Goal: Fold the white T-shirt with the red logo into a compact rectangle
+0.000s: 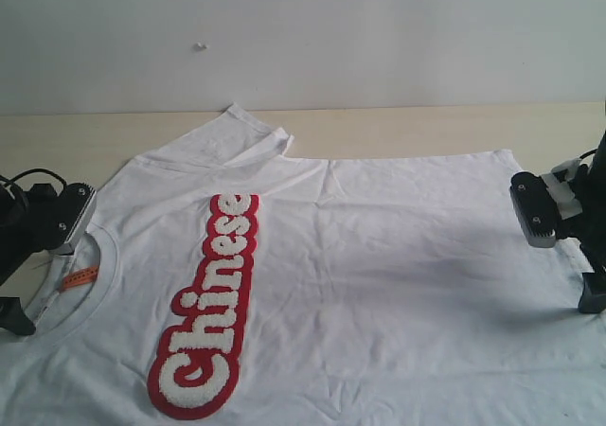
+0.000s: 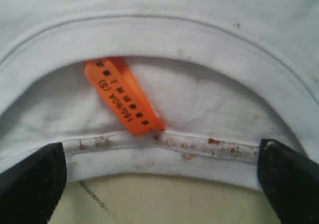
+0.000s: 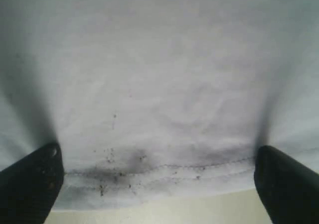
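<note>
White T-shirt [image 1: 379,256] cut off at lower edge.

The exterior view is evenly and brightly lit, with a bluish cast on the white T-shirt [image 1: 398,256] and a soft shadow laid toward its right end. The 2 wrist views are softly blurred; the right one is darkened at its edges
</note>
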`<state>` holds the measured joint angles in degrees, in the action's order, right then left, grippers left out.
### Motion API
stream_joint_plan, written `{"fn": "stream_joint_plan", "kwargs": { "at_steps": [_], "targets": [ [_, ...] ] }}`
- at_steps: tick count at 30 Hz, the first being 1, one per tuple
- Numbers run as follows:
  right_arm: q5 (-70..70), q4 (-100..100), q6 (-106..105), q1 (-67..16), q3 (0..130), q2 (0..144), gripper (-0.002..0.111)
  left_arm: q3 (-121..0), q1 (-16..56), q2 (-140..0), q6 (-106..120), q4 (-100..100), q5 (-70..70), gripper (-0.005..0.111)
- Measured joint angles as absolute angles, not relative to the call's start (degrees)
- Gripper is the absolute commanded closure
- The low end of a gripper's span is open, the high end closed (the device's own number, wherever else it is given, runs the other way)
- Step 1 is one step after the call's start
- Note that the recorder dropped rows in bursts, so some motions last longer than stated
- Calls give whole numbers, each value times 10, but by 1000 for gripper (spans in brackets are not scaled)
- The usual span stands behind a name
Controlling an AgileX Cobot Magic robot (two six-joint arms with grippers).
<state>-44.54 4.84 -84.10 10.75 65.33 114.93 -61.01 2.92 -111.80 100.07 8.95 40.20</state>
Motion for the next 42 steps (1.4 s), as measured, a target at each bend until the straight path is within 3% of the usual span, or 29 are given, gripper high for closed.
{"fn": "stream_joint_plan", "kwargs": {
  "at_steps": [42],
  "targets": [
    [-445, 48, -840, 108, 653, 1149, 3, -610, 29, -1118, 982, 91, 400, 2]
  ]
}}
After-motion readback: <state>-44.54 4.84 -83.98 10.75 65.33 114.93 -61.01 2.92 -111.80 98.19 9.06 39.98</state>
